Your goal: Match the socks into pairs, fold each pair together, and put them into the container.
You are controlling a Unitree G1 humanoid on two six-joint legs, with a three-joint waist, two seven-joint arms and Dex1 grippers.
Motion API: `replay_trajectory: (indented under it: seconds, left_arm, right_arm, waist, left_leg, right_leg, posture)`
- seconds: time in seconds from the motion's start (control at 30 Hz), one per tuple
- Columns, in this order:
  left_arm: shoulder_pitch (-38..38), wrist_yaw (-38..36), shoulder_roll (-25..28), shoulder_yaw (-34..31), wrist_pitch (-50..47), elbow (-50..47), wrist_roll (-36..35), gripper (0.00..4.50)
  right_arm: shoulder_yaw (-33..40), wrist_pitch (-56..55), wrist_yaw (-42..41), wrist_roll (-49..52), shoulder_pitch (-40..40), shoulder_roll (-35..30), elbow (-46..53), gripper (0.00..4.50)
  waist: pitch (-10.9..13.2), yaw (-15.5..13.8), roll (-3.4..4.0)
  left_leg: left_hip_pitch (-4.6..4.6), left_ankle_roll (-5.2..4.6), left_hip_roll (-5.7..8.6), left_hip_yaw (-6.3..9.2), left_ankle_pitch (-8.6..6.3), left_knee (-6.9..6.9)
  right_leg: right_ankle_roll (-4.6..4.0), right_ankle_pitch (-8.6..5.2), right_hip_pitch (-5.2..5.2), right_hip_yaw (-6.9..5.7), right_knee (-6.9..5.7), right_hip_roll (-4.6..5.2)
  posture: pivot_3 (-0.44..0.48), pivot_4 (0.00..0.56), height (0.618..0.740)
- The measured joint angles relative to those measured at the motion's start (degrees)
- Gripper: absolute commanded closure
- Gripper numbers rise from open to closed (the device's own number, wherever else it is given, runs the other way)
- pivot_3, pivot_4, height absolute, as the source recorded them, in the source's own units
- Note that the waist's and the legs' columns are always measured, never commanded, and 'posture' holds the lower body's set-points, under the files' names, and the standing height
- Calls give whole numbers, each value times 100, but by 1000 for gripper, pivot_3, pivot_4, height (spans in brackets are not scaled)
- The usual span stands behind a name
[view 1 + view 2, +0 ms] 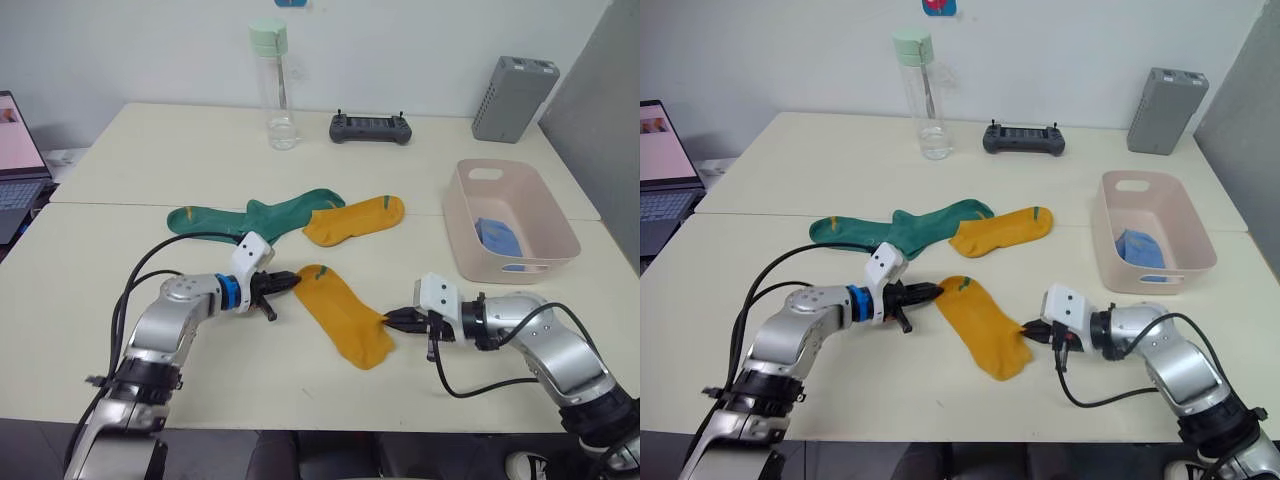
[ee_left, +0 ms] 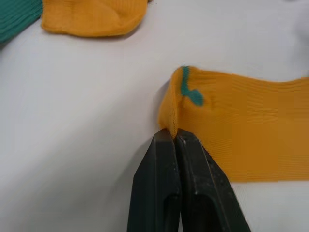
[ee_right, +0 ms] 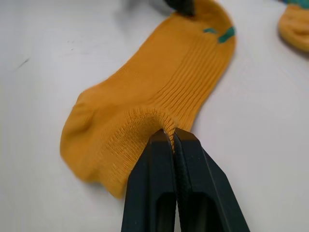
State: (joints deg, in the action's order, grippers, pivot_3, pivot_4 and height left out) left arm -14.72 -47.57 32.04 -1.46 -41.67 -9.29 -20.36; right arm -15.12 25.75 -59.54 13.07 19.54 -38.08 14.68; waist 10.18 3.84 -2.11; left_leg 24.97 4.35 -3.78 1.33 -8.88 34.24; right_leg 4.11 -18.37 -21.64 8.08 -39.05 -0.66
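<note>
Both black two-finger grippers, left (image 1: pixel 285 282) and right (image 1: pixel 392 321), clamped on opposite ends of mustard yellow fabric sock (image 1: pixel 340 312) near bench front edge. Advice: lift level, lay onto matching yellow sock (image 1: pixel 355 220) mid-bench; pale pink plastic tub (image 1: pixel 549 218) waits by right edge.

A big cream table (image 1: pixel 150 150) is made of two tops pushed together, with a thin line between them. Behind it, at 12 o'clock, is a plain white wall (image 1: pixel 150 50). A grey panel (image 1: pixel 600 110) stands at 2 o'clock. At 9 o'clock an open laptop (image 1: pixel 18 165) sits on another desk. The light is soft and even.
</note>
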Motion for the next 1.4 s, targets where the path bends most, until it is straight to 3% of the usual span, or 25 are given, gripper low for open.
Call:
replay_trajectory:
  seconds: [0.17, 0.3, 0.37, 0.57, 0.73, 0.87, 1.07, 1.1, 1.2, 1.4]
  left_arm:
    - [739, 905, -349, -541, -1043, -1413, -531, 4445]
    - [1143, 1311, -532, -603, -1313, -2090, -791, 3601]
    - [1331, 1451, -549, -667, -1334, -2183, -838, 2963]
    - [1515, 1348, 105, -1045, -1019, -1959, -785, 1134]
    - [934, 1032, 262, -980, -449, -1166, -701, 1134]
    - [240, 804, 273, -576, -181, -477, -565, 1134]
    - [-343, 488, 254, 247, 290, 349, -125, 1134]
    - [-397, 422, 312, 391, 389, 491, 2, 1306]
    - [-453, 303, 415, 528, 579, 714, 200, 2002]
    - [-245, 83, 493, 400, 455, 544, 80, 3906]
  right_arm:
    - [-205, -542, -613, -54, 555, 67, -882, 4500]
    - [-208, -917, -781, -130, 790, 107, -1469, 3480]
    - [-182, -1042, -797, -181, 825, 80, -1567, 2725]
    - [644, -463, -420, 49, 211, -408, -1012, 700]
    - [1078, 980, 324, 729, -622, -134, 238, 700]
    - [1226, 1755, 896, 1083, -1032, 61, 988, 700]
    - [875, 2248, 1598, 935, -1310, 121, 1249, 700]
    - [826, 2271, 1684, 875, -1351, 122, 1283, 658]
    - [714, 2349, 1876, 839, -1369, 169, 1418, 1268]
    - [739, 2484, 2018, 969, -1374, 287, 1517, 3427]
  waist:
    - [2, -66, -3]
    - [3, -59, -2]
    - [2, -55, -2]
    - [3, -112, -1]
    - [3, -95, -1]
    - [3, -87, -1]
    - [3, -41, -2]
    - [3, -34, -2]
    - [2, -20, -2]
    - [2, -35, -2]
  left_leg:
    - [-11, 0, 2, 18, 0, 14]
    - [-11, 0, 7, 8, 0, 31]
    - [-12, 0, 5, 11, 0, 34]
    - [-11, 1, 8, 10, -1, 31]
    - [-10, 1, 6, 10, -1, 29]
    - [-10, 1, 8, 3, -1, 34]
    - [-9, 0, 7, -3, -1, 29]
    - [-10, 0, 6, -1, -1, 25]
    - [-9, 0, 5, 0, -1, 11]
    - [-7, 0, 5, -1, -1, 6]
  right_leg:
    - [5, -3, 22, -23, 1, 2]
    - [15, 5, 30, -11, 6, 9]
    - [14, 6, 29, -14, 4, 7]
    - [6, 2, 26, -13, 6, 10]
    - [-14, -13, 23, -13, 2, 8]
    - [-12, -12, 23, -5, 6, 9]
    - [-3, -8, 17, 6, 5, 7]
    - [14, 2, 15, 4, 4, 5]
    - [11, 0, 8, 3, 4, 3]
    - [9, -2, 7, 3, 7, 4]
  posture:
    - [0, 150, 740]
    - [0, 150, 740]
    - [0, 150, 740]
    - [0, 150, 740]
    - [0, 150, 740]
    - [0, 150, 740]
    - [0, 150, 740]
    - [0, 150, 740]
    - [0, 150, 740]
    - [0, 150, 740]
